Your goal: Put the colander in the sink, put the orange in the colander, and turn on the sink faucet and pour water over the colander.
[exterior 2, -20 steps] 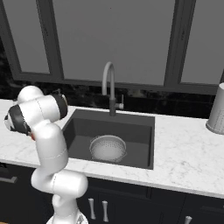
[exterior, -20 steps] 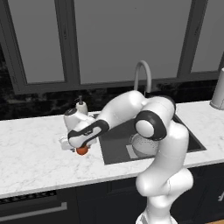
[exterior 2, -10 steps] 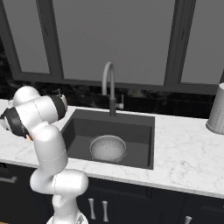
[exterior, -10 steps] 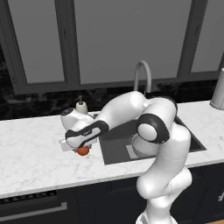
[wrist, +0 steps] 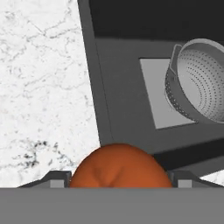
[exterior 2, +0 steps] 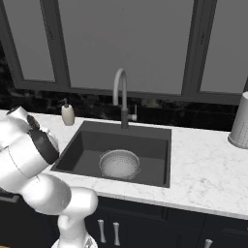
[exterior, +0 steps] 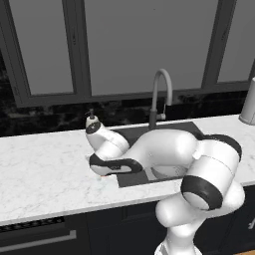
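In the hand view the orange point(wrist: 119, 167) sits at the bottom centre of the frame, between the 2 dark fingers point(wrist: 56, 179), which show at its left and right sides and pinch it. Behind it, the white marble tabletop point(wrist: 43, 87) fills the left half of the frame and the dark grey sink point(wrist: 122, 65) the right half. The colander point(wrist: 199, 85) stands at the right edge of that frame, on the sink floor, partly over the lighter grey square patch.

In the left base view the white arm reaches from the lower right toward the middle left of the frame, and the gripper point(exterior: 102, 172) hangs low over the tabletop just beside the sink's left rim; the orange itself is hidden there by the hand. The soap pump bottle point(exterior: 91, 119) shows just above the wrist, and the sink faucet point(exterior: 159, 94) rises behind the basin at upper centre.

In the right base view the colander point(exterior 2: 119, 163) rests upright in the middle of the sink point(exterior 2: 97, 145), below the sink faucet point(exterior 2: 122, 94). A grey perforated canister point(exterior 2: 240, 123) stands at the right edge on the tabletop.
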Motion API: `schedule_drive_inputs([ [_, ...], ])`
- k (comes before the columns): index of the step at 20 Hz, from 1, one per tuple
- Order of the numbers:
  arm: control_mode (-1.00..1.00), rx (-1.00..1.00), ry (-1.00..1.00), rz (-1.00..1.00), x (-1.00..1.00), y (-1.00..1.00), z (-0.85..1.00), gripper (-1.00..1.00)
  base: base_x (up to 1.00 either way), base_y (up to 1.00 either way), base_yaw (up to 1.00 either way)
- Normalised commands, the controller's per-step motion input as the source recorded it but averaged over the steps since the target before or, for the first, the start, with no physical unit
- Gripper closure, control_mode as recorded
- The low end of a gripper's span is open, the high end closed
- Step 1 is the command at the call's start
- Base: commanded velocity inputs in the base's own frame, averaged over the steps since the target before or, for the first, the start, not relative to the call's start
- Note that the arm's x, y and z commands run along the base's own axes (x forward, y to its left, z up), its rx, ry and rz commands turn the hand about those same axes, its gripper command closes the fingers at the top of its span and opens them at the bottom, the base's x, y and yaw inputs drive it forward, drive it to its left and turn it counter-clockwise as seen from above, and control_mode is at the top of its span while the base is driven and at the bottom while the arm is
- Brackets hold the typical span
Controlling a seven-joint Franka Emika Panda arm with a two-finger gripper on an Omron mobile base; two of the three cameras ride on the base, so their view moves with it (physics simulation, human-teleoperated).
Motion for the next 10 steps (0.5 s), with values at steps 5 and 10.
schedule_drive_inputs([
  [5,-1.00,0.00,-0.08,-0.05,-0.05,-1.00,0.33,1.00,0.00,0.00,0.00],
  [10,-1.00,0.02,0.00,-0.06,0.07,-1.00,0.19,1.00,0.00,0.00,0.00],
])
